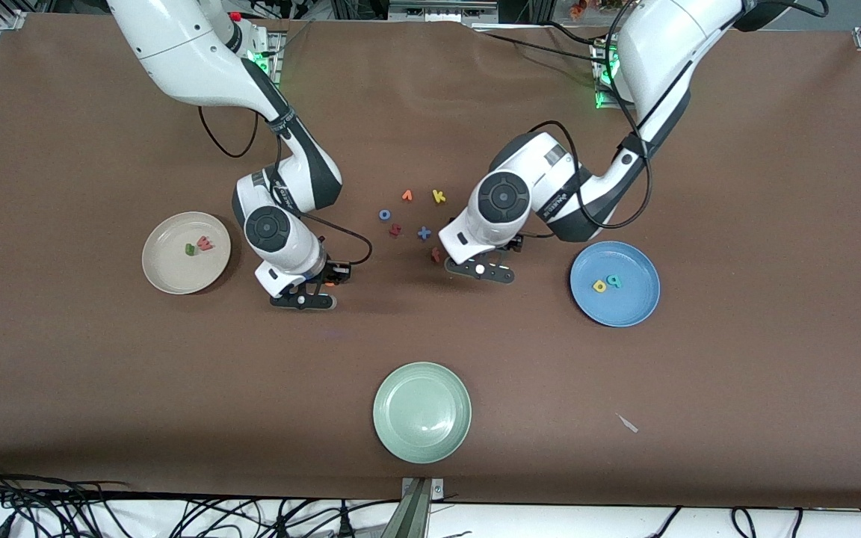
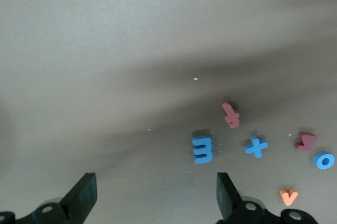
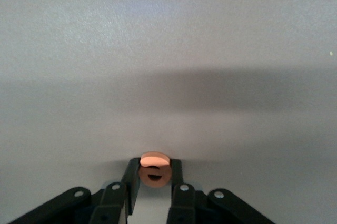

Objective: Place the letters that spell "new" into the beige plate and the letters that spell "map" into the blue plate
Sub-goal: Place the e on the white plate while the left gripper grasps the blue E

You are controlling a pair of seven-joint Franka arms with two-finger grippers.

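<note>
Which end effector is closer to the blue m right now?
Left. The left end effector hangs open well above the table, near the blue m. The right end effector, shut on the orange e, is off toward the beige plate.

My black fingers (image 3: 131, 179) pinch orange "e" (image 3: 154, 169). Blue "m" (image 2: 202, 149), beige plate (image 1: 164, 273), blue plate (image 1: 636, 308), brown table (image 1: 737, 187).

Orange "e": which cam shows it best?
Right wrist view. The orange "e" sits large and readable, pinched in the shut right gripper. Front view shows only an orange speck at that gripper. Left wrist view doesn't show it.
</note>
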